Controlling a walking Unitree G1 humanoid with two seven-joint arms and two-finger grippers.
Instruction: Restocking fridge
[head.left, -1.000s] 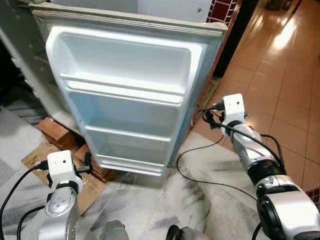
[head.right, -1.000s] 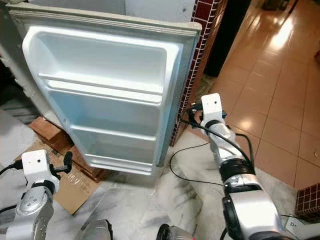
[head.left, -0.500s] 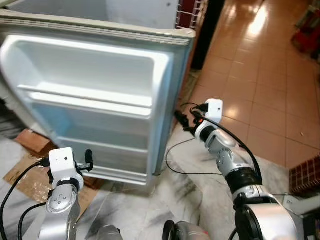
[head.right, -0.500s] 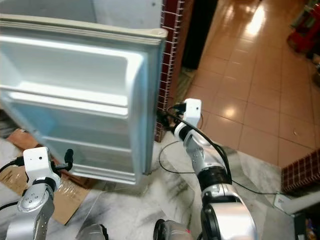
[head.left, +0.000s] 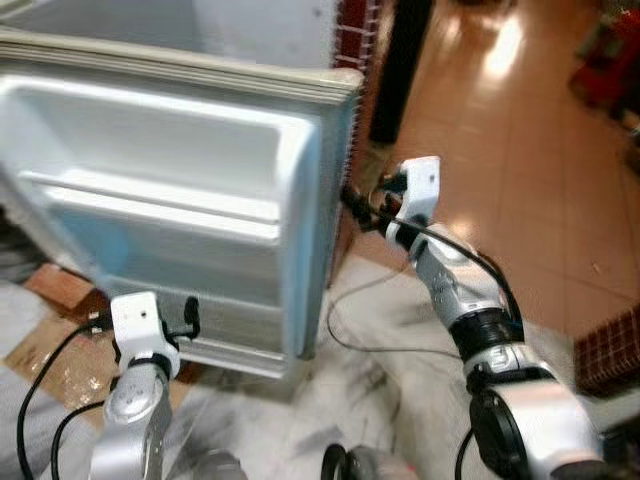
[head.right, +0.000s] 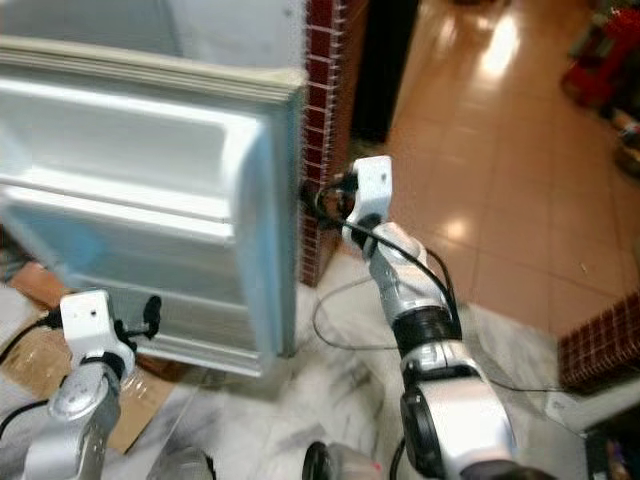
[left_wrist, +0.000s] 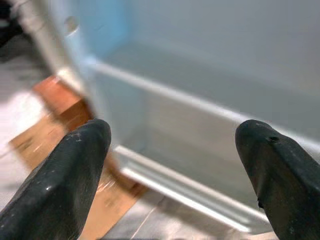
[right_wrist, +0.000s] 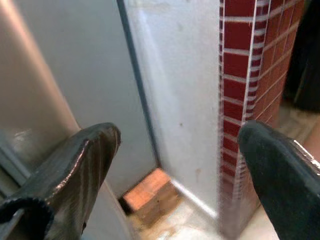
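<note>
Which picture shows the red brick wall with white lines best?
The right wrist view: the red brick wall with white lines is close and sharp between the open right gripper fingers. Both eye views show it as a thin strip behind the white fridge door.

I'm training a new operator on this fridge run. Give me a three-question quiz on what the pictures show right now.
1. True or false: the fridge door stands open, its shelves bare.
2. Which gripper is by the door's outer edge: A left, B right?
3. Fill in: the wall beside the fridge is covered in red ____.

Key:
1. True.
2. B: the right gripper is at that edge; the left gripper is low before the door's bottom shelf.
3. Tiles, on the tiled wall.
</note>
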